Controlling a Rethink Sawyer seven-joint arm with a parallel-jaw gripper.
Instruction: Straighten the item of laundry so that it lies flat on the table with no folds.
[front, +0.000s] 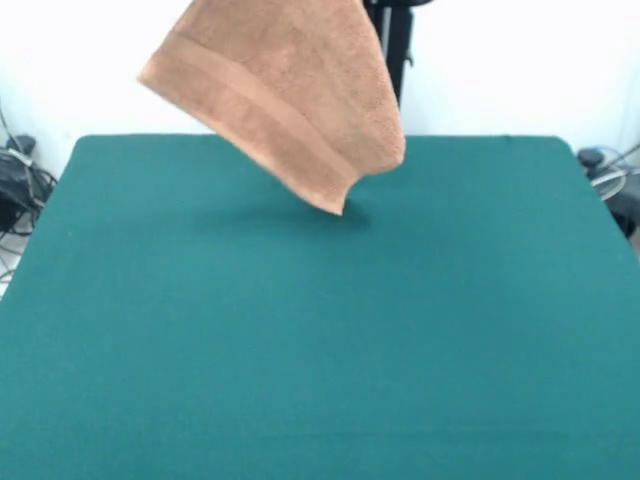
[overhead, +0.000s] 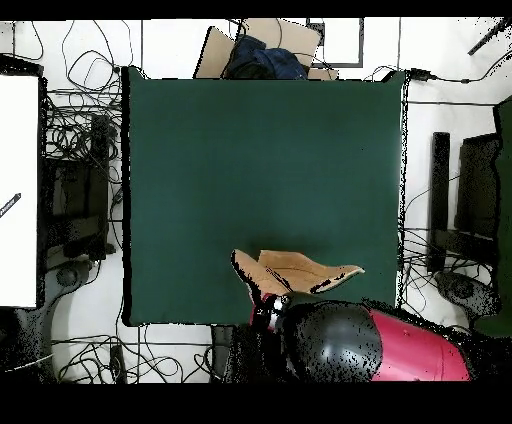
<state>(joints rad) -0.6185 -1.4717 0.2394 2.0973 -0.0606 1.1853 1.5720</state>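
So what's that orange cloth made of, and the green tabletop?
The towel looks like terry cloth, probably cotton: a fuzzy, looped, matte surface with a flatter woven band near one edge, hanging limp in soft folds. The table seems covered in something felt-like: an even dark green with no shine or visible weave, though the exact fabric is unclear.

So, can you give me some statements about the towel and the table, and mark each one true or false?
1. The towel hangs in the air above the table. True.
2. The towel lies flat on the table. False: it hangs lifted, only its lowest corner near the surface.
3. A woven band runs across the towel. True.
4. The towel hangs over the table's side nearest the front camera. False: it hangs at the far side, by the robot arm.
5. The table is red. False: it is dark green.
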